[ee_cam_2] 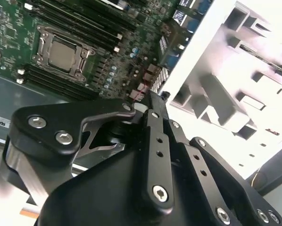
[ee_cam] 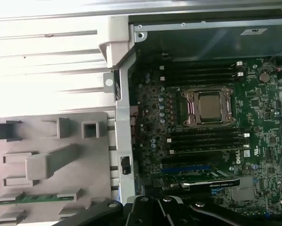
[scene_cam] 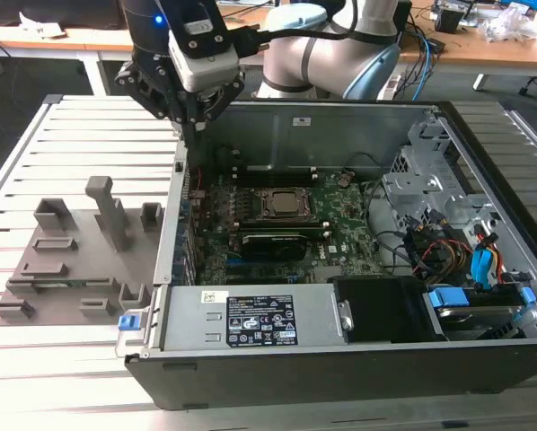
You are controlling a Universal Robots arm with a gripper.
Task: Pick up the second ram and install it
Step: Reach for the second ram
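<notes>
In the exterior view: gripper (scene_cam: 194,121) up high, right over the thin side wall (scene_cam: 171,233) of the computer case (scene_cam: 358,377). Gray holder (scene_cam: 71,269) off to one side of the gripper and lower down, on the table (scene_cam: 71,148). Green board (scene_cam: 340,224) with its socket (scene_cam: 282,205) off to the other side, down inside the case. Seems to touch nothing. Open or shut: shut.

In the second wrist view: gripper (ee_cam_2: 153,108) big and black up close, the side wall just past its tip. Socket (ee_cam_2: 61,54) and long dark slots (ee_cam_2: 61,81) to one side of it, pale holder (ee_cam_2: 235,94) to the other. Again, shut.

In the first wrist view: second ram (ee_cam: 35,198) lying in the holder (ee_cam: 91,160), tucked between little gray clips (ee_cam: 68,194). Apart from the gripper, on the holder side of it, lower down. Not touched, not lifted.

Looks like the reaching part of the job, with the pick not yet done. To do it well: get right above the middle of the ram. Turn to match its long thin shape. Come down straight and slow. Grab the two flat sides, not the ends. Mind the side wall so close below.
</notes>
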